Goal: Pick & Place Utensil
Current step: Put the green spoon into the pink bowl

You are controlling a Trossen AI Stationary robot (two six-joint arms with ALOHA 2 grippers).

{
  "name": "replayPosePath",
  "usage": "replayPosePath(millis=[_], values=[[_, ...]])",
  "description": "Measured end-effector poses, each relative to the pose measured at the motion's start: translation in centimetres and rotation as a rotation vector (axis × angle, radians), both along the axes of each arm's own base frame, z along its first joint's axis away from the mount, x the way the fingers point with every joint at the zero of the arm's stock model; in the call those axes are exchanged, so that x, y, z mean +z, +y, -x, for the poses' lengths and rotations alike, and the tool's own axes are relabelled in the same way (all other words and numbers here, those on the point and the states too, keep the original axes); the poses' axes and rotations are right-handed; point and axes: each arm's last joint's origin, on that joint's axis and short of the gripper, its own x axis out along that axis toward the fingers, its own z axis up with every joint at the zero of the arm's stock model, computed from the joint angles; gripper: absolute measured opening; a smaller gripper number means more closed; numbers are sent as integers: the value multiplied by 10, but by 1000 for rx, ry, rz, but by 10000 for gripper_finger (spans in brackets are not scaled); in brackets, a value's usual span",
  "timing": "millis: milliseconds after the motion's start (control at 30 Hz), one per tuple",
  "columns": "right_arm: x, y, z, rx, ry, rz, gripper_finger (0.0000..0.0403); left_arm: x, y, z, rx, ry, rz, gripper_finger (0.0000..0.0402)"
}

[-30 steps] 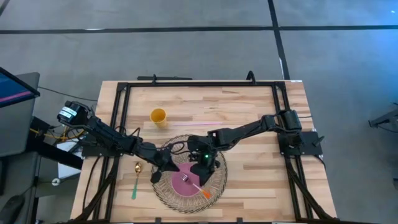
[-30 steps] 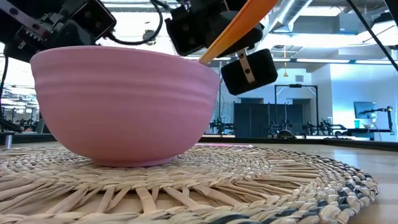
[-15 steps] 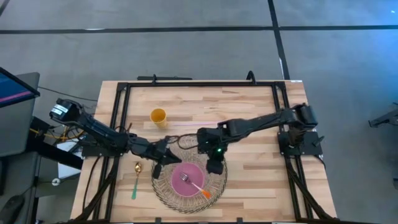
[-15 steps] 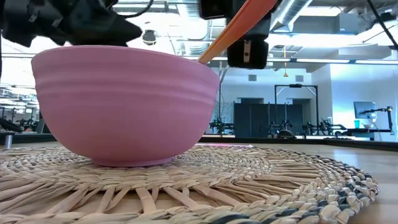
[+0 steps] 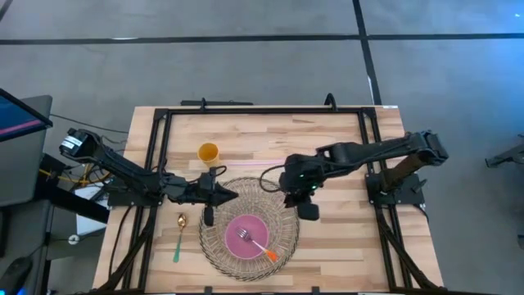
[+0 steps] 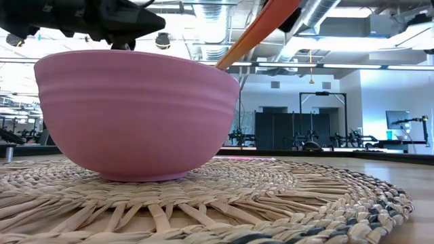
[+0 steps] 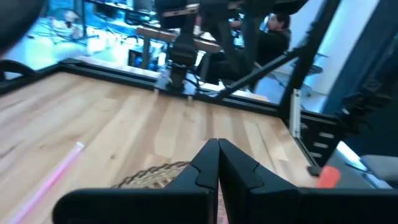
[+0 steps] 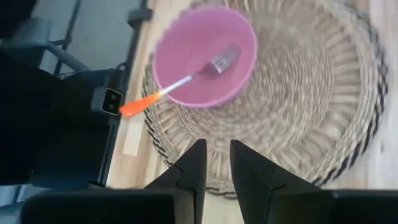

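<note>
A: Where does the fork (image 5: 255,243) sit?

B: In the pink bowl (image 5: 242,225) on the woven mat (image 5: 282,242), near the table's (image 5: 327,147) near edge. Its tines rest in the bowl's middle and the orange handle leans out over the rim toward the near right.

A: So is that utensil done?

B: I judge so. The one left is the spoon (image 5: 179,236), with a gold bowl and green handle, flat on the table left of the mat. Its long axis runs near to far, gold end farther away.

A: Which arm is closer to it?

B: The left one, clearly. The left pincer (image 5: 231,194) hovers at the mat's far-left edge, fingers pressed together and holding nothing. The spoon lies to its left and nearer the front edge.

A: And the right?

B: The right pincer (image 5: 309,210) hangs at the mat's far-right edge, empty, its fingers a narrow gap apart. The whole bowl and mat stand between it and the spoon.

A: So the next move?

B: Probably the left arm swings back left, opens, and closes across the handle.
</note>
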Motion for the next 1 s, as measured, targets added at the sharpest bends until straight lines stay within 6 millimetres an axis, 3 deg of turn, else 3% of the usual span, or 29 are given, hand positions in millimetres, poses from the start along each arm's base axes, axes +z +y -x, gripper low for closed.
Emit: replayPosePath(millis=[200, 367, 633, 767, 1000], values=[[-7, -8, 19, -44, -82, 79, 65, 0, 1, 0, 39, 0, 3, 6], [-28, -14, 35, -112, -121, 153, 65, 0, 3, 0, 104, 0, 8, 5], [-59, -17, 54, -128, -246, 123, 65, -1, 5, -2, 219, 19, -49, 5], [-62, -20, 61, -115, -327, 136, 65, 11, 3, -7, 220, 15, -69, 5], [-45, -26, 59, -78, -523, 196, 65, 32, -4, -23, 219, 80, -127, 5]])
